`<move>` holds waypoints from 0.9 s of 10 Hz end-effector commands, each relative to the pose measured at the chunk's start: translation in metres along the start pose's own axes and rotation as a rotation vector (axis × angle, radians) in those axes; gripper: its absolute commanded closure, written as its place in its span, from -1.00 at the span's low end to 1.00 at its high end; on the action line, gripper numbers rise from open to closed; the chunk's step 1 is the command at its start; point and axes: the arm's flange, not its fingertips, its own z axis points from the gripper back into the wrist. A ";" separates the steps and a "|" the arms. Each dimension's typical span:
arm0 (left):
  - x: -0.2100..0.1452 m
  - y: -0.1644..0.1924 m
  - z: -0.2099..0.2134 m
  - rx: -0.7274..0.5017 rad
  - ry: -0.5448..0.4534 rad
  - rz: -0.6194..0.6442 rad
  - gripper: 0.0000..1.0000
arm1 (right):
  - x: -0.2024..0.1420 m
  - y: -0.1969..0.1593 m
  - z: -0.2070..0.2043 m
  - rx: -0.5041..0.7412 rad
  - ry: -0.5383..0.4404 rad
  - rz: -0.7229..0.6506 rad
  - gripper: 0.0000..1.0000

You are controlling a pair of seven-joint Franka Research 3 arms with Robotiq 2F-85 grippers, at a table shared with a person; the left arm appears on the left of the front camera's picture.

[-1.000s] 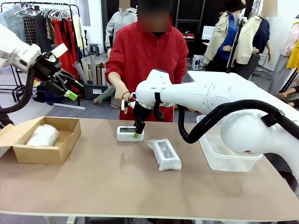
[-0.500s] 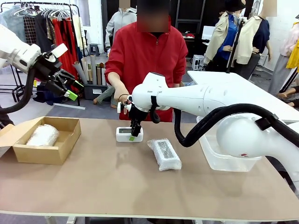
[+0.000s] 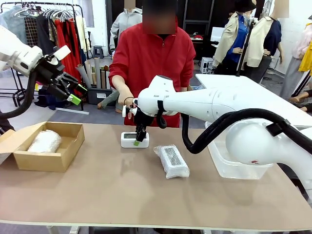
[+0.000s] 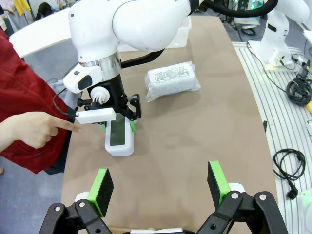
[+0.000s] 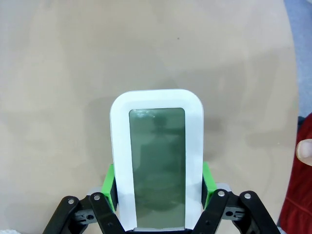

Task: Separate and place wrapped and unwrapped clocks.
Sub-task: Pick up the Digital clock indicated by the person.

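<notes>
The bare white clock (image 3: 129, 140) with its grey-green screen lies flat on the table near the far edge. My right gripper (image 3: 137, 142) reaches down onto it and is shut on its two long sides; in the right wrist view the green pads (image 5: 108, 185) press against the clock (image 5: 157, 161). One bubble-wrapped clock (image 3: 171, 160) lies on the table to the right of it. Another wrapped clock (image 3: 44, 141) rests inside the cardboard box (image 3: 48, 161). My left gripper (image 3: 73, 95) hangs open, high above the box; it holds nothing (image 4: 161, 183).
A clear plastic tub (image 3: 234, 165) stands at the right, partly behind my right arm. A person in red stands at the far side, one hand (image 4: 29, 129) pointing close to the right wrist. The brown table's near half is free.
My right gripper shifted slightly left over the bare clock, lowered, and closed on its sides. The left arm has stayed still.
</notes>
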 end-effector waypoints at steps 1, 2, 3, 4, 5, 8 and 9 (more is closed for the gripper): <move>0.001 -0.001 0.002 0.008 -0.001 0.000 -1.00 | 0.006 0.007 0.023 0.008 -0.053 0.023 1.00; 0.001 -0.001 0.002 0.008 -0.001 0.000 -1.00 | 0.007 0.020 0.043 0.029 -0.029 0.011 1.00; 0.001 -0.001 0.002 0.008 -0.001 0.000 -1.00 | 0.006 0.030 0.061 0.035 -0.012 0.003 1.00; 0.001 -0.001 0.002 0.008 -0.001 0.000 -1.00 | 0.003 0.040 0.078 0.054 0.002 -0.015 1.00; 0.001 -0.001 0.002 0.008 -0.001 0.000 -1.00 | 0.001 0.048 0.092 0.078 0.007 -0.024 1.00; 0.001 -0.001 0.002 0.008 -0.001 0.000 -1.00 | 0.001 0.071 0.145 0.085 -0.027 -0.049 1.00; 0.001 -0.001 0.002 0.008 -0.001 0.000 -1.00 | 0.003 0.077 0.169 0.075 -0.058 -0.052 1.00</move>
